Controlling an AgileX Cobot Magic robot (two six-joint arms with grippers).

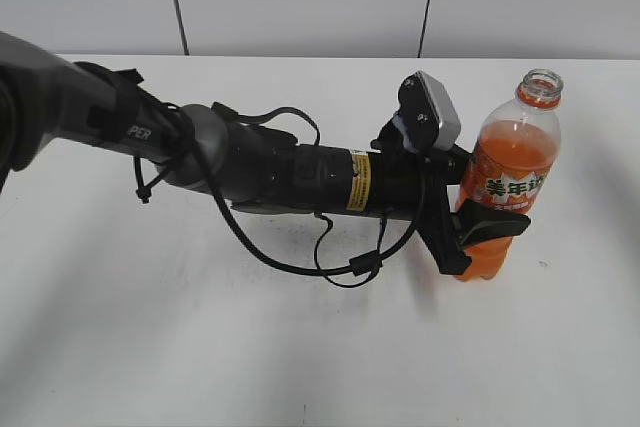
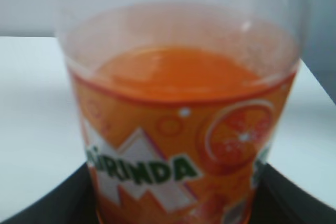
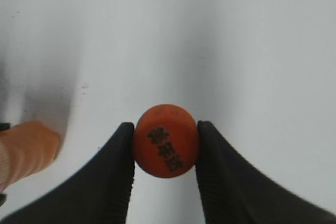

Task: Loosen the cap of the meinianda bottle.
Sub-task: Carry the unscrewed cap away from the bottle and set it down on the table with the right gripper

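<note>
Left end effector point(image 1: 487, 232) clamped round lower body of the tall clear plastic bottle of orange soda point(image 1: 510, 172), upright on white surface point(image 1: 200, 347), neck open, no cap on it. Right end effector point(image 3: 165, 153) closed on small round orange plastic cap point(image 3: 166, 140), pinched between both pads above the surface.

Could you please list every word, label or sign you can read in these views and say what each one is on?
"MIRINDA", first letter partly hidden: label of the meinianda bottle.
Green Chinese characters: same label, exterior view; too small to read.
Dark characters: top of the cap; blurred.
"PER": left arm, cut off.
Yellow sticker: unreadable.
</note>
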